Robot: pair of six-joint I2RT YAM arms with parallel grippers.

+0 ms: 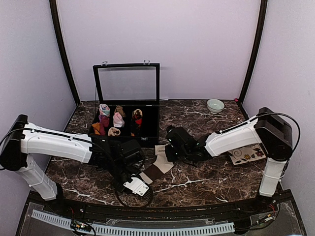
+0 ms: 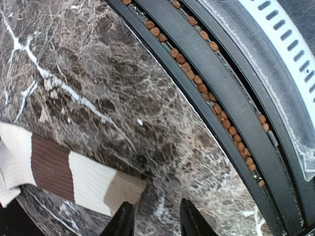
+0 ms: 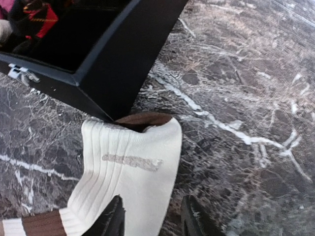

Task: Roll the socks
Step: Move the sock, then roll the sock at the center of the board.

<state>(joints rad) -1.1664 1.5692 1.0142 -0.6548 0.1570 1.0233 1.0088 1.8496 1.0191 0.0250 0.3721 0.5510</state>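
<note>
A cream sock with brown bands lies flat on the marble table, in front of the black box. In the left wrist view its tan end lies just left of my left gripper, which is open over bare marble with nothing between its fingers. My left gripper is at the sock's near end. My right gripper is at the far end, open, straddling the cream sock's right edge without pinching it. A black and red sock sits in the box.
The black box stands open at the back with its lid up and several rolled sock bundles inside. Its corner is close to the sock's far end. A pale bowl and a flowered mat are on the right.
</note>
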